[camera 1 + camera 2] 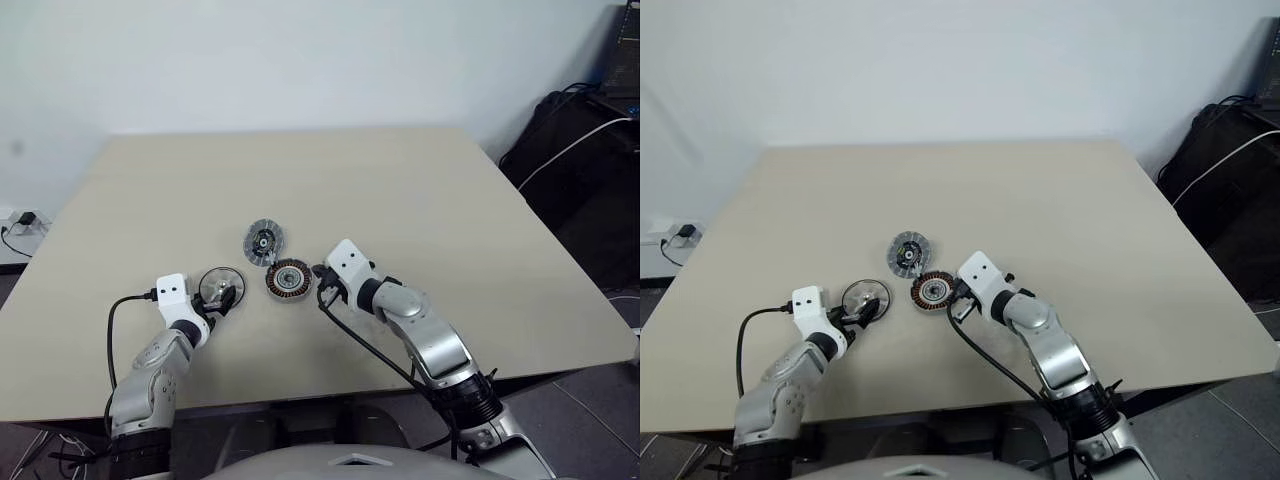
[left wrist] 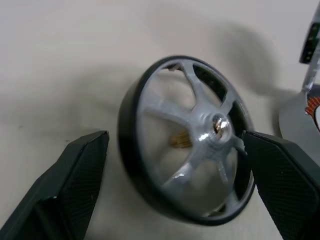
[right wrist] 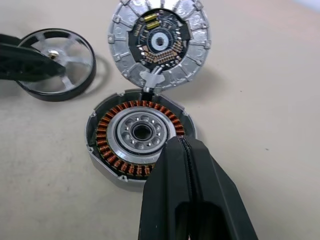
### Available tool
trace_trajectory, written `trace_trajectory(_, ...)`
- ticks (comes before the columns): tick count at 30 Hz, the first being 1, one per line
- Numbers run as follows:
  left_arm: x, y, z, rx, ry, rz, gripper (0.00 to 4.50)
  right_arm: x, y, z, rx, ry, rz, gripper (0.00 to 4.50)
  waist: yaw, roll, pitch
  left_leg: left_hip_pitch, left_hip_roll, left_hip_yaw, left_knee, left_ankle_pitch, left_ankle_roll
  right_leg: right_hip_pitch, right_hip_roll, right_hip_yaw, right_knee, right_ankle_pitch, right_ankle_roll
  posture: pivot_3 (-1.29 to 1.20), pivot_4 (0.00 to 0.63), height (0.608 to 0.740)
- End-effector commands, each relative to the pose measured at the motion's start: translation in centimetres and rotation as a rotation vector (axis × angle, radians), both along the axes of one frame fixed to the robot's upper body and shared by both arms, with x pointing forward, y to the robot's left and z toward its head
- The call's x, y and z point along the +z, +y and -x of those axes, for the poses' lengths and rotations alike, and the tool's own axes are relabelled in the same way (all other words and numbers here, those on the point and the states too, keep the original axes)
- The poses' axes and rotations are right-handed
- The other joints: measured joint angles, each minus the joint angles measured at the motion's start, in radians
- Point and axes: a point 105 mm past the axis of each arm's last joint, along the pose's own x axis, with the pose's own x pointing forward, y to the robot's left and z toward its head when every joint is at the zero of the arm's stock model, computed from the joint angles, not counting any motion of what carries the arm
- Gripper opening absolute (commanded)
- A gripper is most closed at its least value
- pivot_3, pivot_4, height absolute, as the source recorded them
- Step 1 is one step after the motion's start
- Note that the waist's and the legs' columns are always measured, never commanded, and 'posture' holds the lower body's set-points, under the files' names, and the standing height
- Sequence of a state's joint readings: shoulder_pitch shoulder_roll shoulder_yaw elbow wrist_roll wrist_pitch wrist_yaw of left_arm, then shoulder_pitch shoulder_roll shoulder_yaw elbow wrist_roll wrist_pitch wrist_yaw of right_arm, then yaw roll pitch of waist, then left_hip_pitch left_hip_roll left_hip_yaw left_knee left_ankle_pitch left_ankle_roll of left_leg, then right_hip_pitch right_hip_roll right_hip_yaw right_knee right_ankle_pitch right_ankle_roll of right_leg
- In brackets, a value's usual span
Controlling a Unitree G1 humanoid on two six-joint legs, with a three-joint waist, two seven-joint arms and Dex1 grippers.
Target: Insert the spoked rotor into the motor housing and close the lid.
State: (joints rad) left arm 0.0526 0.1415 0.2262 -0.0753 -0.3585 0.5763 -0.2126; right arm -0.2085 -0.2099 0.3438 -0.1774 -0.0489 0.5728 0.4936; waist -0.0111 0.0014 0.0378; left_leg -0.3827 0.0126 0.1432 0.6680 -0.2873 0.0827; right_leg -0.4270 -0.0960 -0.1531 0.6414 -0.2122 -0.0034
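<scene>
Fingers of my left gripper [image 2: 175, 165] stand wide apart, one on each side of the spoked rotor [image 2: 187, 137], which lies flat on the table [image 1: 150, 190] at the near left; whether a pad touches the rim I cannot tell. To grip well, I judge they should close squarely across the dark rim. Just right of the rotor sits the motor housing [image 3: 137, 135], its lid [image 3: 159, 42] open on the far side. My right gripper [image 3: 185, 145] is pressed shut, empty, by the housing's right edge.
</scene>
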Motion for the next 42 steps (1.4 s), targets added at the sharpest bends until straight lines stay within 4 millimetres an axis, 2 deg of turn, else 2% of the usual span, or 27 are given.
trace_trajectory(1, 0.6, -0.4, -1.0, 0.012, -0.013, 0.051, 4.50, 1.8, -0.2, -0.2, -0.027, -0.051, -0.045, 0.02, 0.000, 0.000, 0.000, 0.000, 0.000, 0.000, 0.000, 0.000, 0.000, 0.000, 0.000, 0.000, 0.000, 0.000, 0.000, 0.00, 0.000, 0.740)
trace_trajectory(9, 1.3, -1.9, -0.8, 0.041, -0.008, 0.282, 4.50, 1.7, -0.2, 0.0, -0.040, -0.045, -0.050, 0.02, 0.000, -0.002, -0.001, 0.000, 0.000, 0.000, 0.000, 0.000, 0.000, 0.001, 0.000, 0.000, 0.000, 0.000, 0.000, 0.00, 0.000, 0.740)
trace_trajectory(17, -0.2, -3.9, 2.1, 0.165, 0.094, 0.618, 4.50, 1.4, -0.3, 0.0, -0.041, -0.030, -0.044, 0.02, 0.000, -0.004, -0.003, 0.000, 0.000, -0.001, 0.001, 0.000, 0.001, 0.001, 0.000, 0.000, -0.001, 0.000, 0.001, 0.00, 0.000, 0.740)
trace_trajectory(21, -0.8, -4.9, 2.8, 0.204, 0.126, 0.717, 4.50, 1.3, -0.1, 0.0, -0.030, -0.027, -0.039, 0.02, 0.000, -0.004, -0.003, 0.002, 0.000, -0.002, 0.002, -0.001, 0.001, 0.000, 0.000, 0.000, -0.001, 0.000, 0.000, 0.00, 0.000, 0.740)
trace_trajectory(24, -0.9, -5.0, 2.8, 0.226, 0.127, 0.759, 3.95, 1.4, -0.1, -0.1, -0.025, -0.028, -0.035, 0.00, 0.000, -0.004, -0.003, 0.002, 0.000, -0.002, 0.003, -0.001, 0.002, 0.001, 0.000, 0.000, -0.001, -0.001, -0.001, 0.00, 0.000, 0.740)
trace_trajectory(32, -1.3, -5.1, 2.3, 0.262, 0.133, 0.807, 1.26, 1.4, -0.2, -0.1, -0.025, -0.026, -0.026, 0.00, 0.003, -0.004, -0.003, 0.001, -0.001, -0.002, 0.008, -0.003, 0.004, 0.002, -0.001, 0.000, -0.001, -0.001, -0.001, 0.00, 0.000, 0.740)
trace_trajectory(35, -1.5, -5.1, 2.3, 0.272, 0.144, 0.806, 0.53, 1.4, -0.3, -0.1, -0.028, -0.024, -0.025, 0.00, 0.003, -0.002, -0.006, 0.001, -0.001, -0.002, 0.010, -0.003, 0.005, 0.003, -0.001, 0.000, -0.001, -0.001, -0.001, 0.00, 0.000, 0.740)
trace_trajectory(36, -1.6, -4.9, 2.4, 0.285, 0.143, 0.804, 0.40, 1.4, -0.3, 0.0, -0.030, -0.024, -0.025, 0.00, 0.003, -0.002, -0.006, 0.001, -0.001, -0.002, 0.011, -0.003, 0.005, 0.003, -0.001, 0.000, 0.000, 0.000, -0.001, 0.00, 0.000, 0.740)
trace_trajectory(39, -0.9, -3.5, 2.2, 0.333, 0.049, 0.785, 0.40, 1.4, -0.4, 0.0, -0.033, -0.024, -0.025, 0.00, 0.001, -0.002, -0.006, 0.001, 0.000, -0.003, 0.013, -0.005, 0.009, 0.003, -0.001, 0.000, 0.001, 0.000, 0.000, 0.00, 0.000, 0.740)
trace_trajectory(42, 1.8, -1.6, 1.8, 0.383, -0.169, 0.830, 0.40, 1.6, -0.8, 0.1, -0.043, -0.025, -0.031, 0.00, -0.005, -0.004, -0.005, 0.001, 0.000, -0.003, 0.013, -0.005, 0.008, 0.002, -0.001, 0.000, 0.001, 0.000, 0.000, 0.00, 0.000, 0.740)
